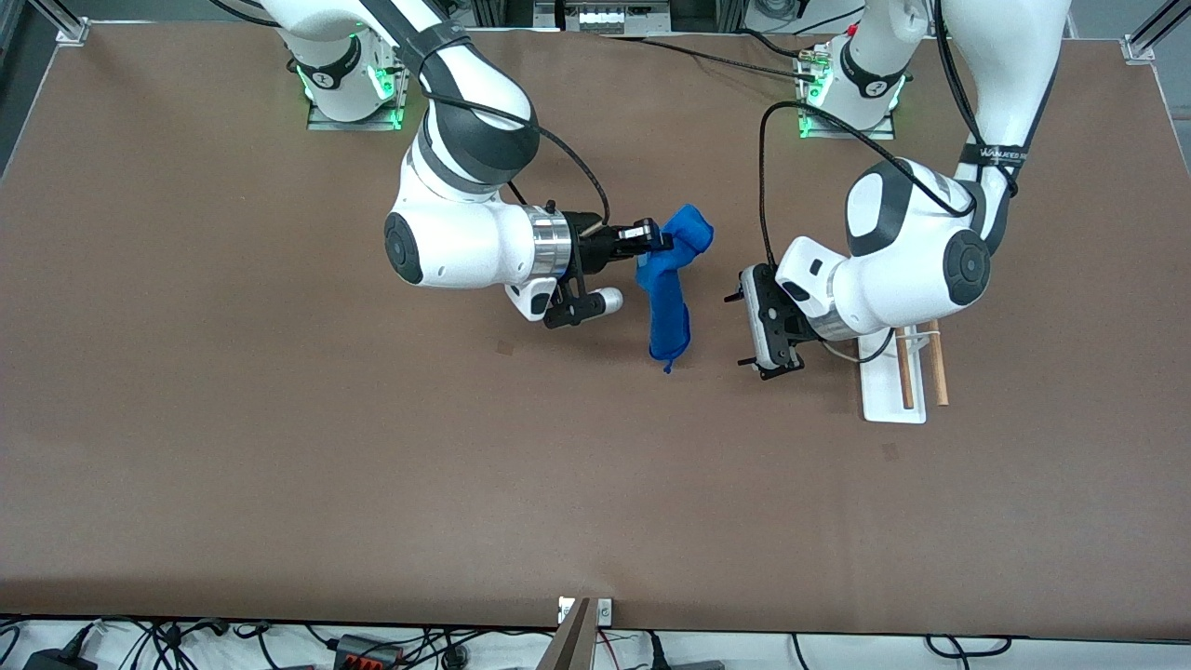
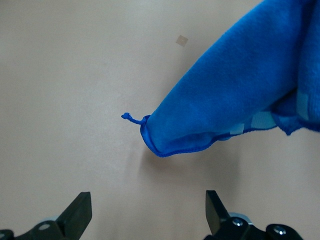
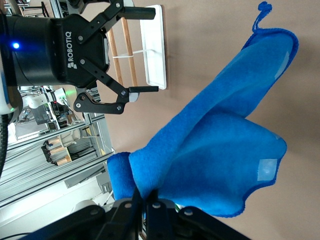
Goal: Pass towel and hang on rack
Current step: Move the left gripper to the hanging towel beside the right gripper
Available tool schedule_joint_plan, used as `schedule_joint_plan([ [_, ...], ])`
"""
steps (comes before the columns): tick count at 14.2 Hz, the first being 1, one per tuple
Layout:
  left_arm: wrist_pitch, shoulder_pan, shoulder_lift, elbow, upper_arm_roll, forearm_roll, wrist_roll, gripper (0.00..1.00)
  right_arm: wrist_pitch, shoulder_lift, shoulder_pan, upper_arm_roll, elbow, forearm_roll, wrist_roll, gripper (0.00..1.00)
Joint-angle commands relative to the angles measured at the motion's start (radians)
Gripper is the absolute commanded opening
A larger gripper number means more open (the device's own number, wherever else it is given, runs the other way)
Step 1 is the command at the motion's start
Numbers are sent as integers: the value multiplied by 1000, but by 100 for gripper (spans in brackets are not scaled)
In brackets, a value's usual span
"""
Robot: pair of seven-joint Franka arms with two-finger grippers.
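we are pinching the towel (image 1: 668,288) by one corner in our right gripper (image 1: 651,238), mid-frame, dangling limp and light. our left gripper (image 1: 765,326) is waiting spread wide beside it; its hanging lower end looks best to take.

One towel (image 1: 668,284), blue, with a single small loop of thread at one corner; one rack (image 1: 895,380), made of one white flat base and two wooden rods lying parallel; two arms, one from each end of the table's robot edge; two grippers, the right gripper (image 1: 651,239) and the left gripper (image 1: 765,328), each with two fingers; one table (image 1: 279,447), brown; two small square marks on its surface, well apart from each other.
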Motion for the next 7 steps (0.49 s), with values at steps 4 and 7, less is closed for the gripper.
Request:
schedule_joint_plan([
  [4, 87, 37, 56, -24, -5, -319, 594, 100, 7, -3, 3, 2, -5, -12, -19, 0],
  [7, 110, 31, 104, -21, -5, -515, 807, 100, 7, -3, 3, 1, -6, -12, -19, 0],
])
